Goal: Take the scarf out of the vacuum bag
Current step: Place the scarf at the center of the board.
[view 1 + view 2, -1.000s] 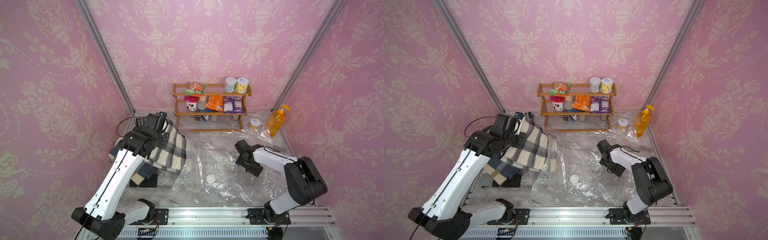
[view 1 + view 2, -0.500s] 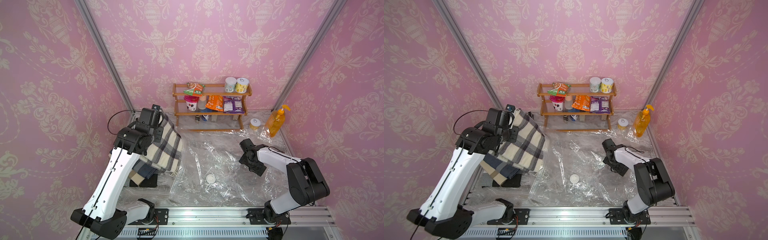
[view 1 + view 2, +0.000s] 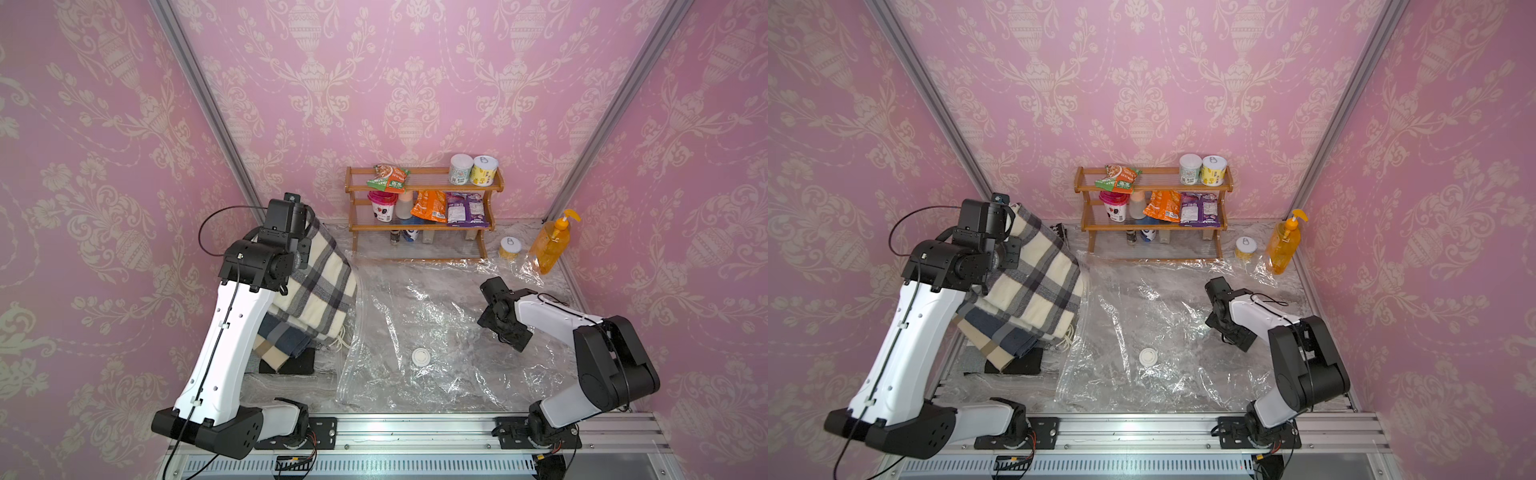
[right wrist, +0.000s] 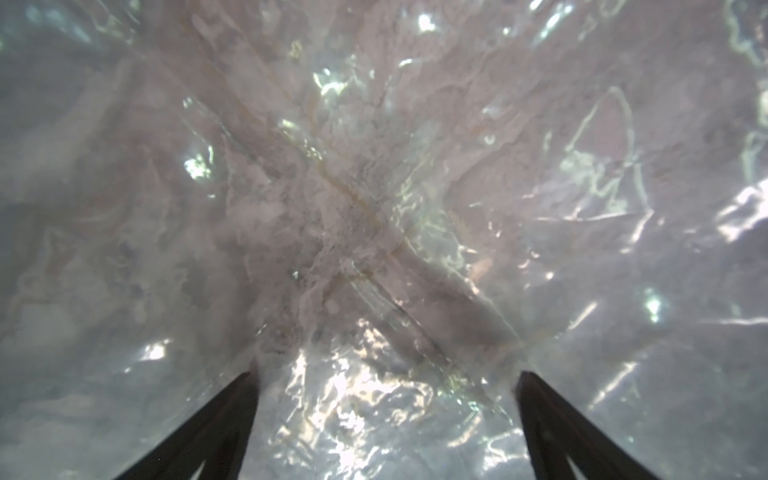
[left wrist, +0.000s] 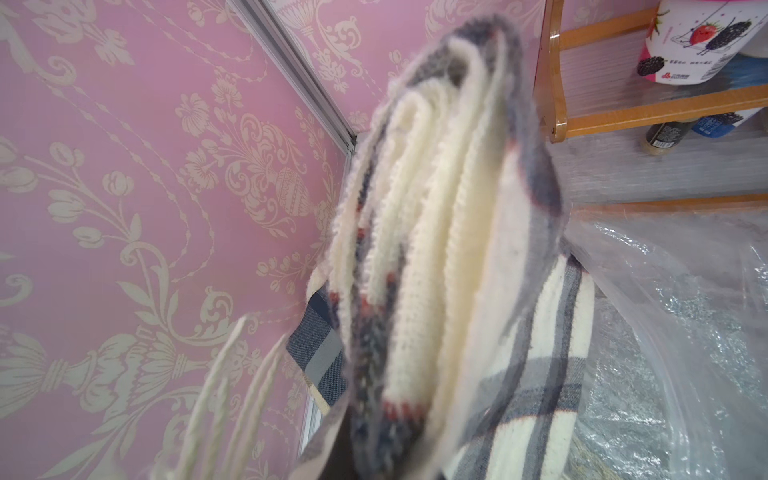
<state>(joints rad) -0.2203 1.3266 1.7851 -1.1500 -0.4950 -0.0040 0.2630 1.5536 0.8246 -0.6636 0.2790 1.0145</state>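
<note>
The left arm (image 3: 232, 332) has lifted the scarf (image 3: 320, 282) higher and back, away from the vacuum bag (image 3: 436, 299).

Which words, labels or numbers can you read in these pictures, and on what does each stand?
No text reads clearly.
On the pink cup: small print, too blurred.
On the snack bags in the rack: print too small.
On the cans: labels too small.
On the dark bottle: barcode label, too blurred.

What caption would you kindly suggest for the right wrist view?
Open right pincer resting on the crinkled, clear vacuum bag.
</note>
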